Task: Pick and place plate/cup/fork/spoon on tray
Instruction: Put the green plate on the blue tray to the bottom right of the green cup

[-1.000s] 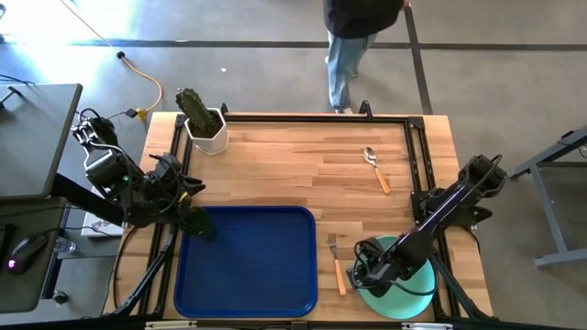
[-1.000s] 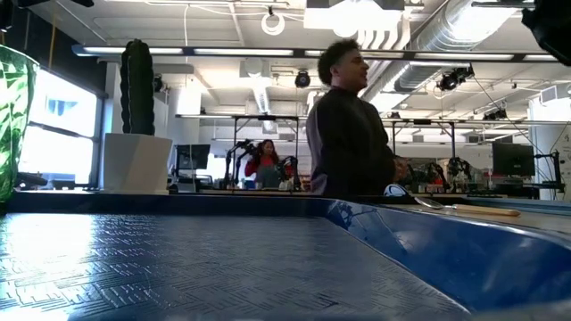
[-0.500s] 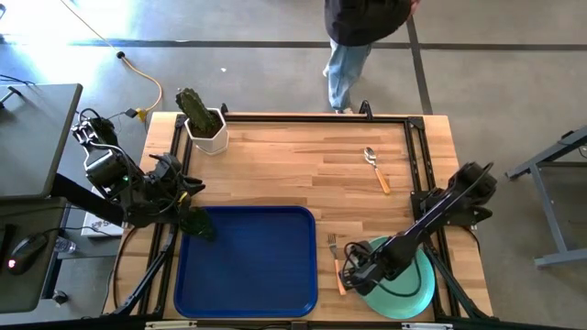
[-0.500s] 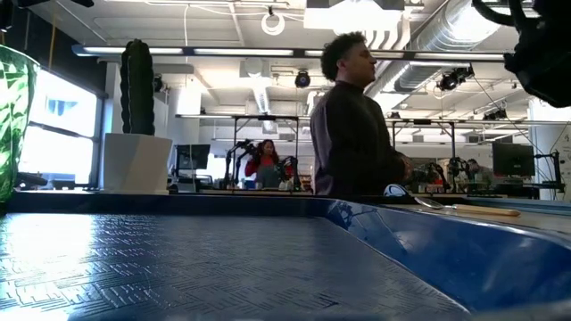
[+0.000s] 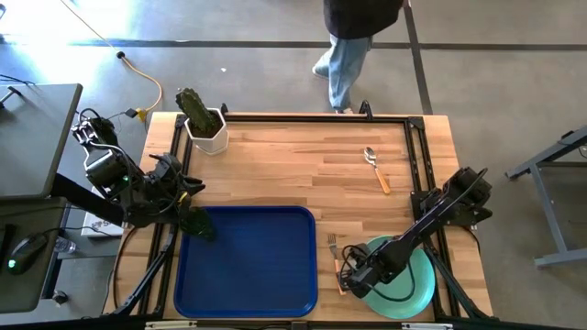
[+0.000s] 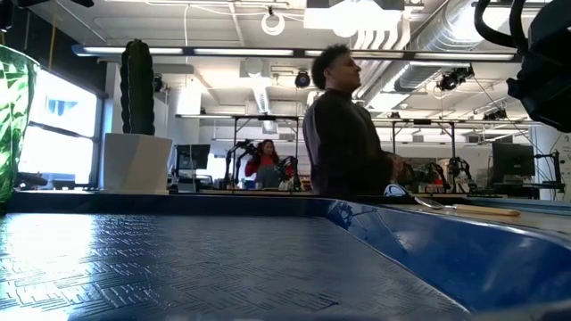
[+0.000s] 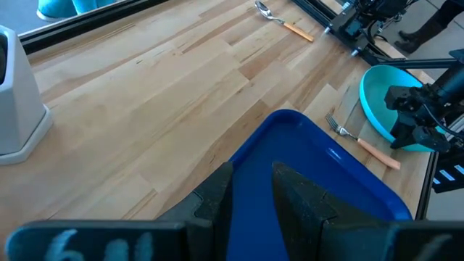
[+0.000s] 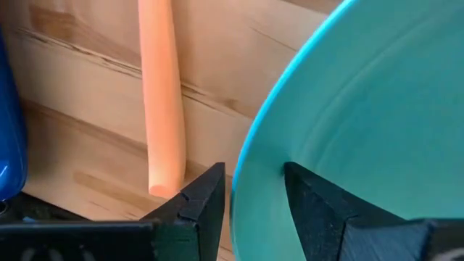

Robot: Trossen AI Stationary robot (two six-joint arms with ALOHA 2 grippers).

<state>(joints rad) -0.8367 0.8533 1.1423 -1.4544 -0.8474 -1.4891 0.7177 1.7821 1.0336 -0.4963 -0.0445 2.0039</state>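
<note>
The cup point(image 6: 13, 116) is cut off by the low view's edge; overhead, the left hand point(image 5: 194, 223) hides most of it.

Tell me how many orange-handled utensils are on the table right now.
2. The spoon lies on the bare wood toward the table's far right. The fork lies near the front, between the tray and the plate. None seems hidden.

No legible text or labels anywhere
</note>
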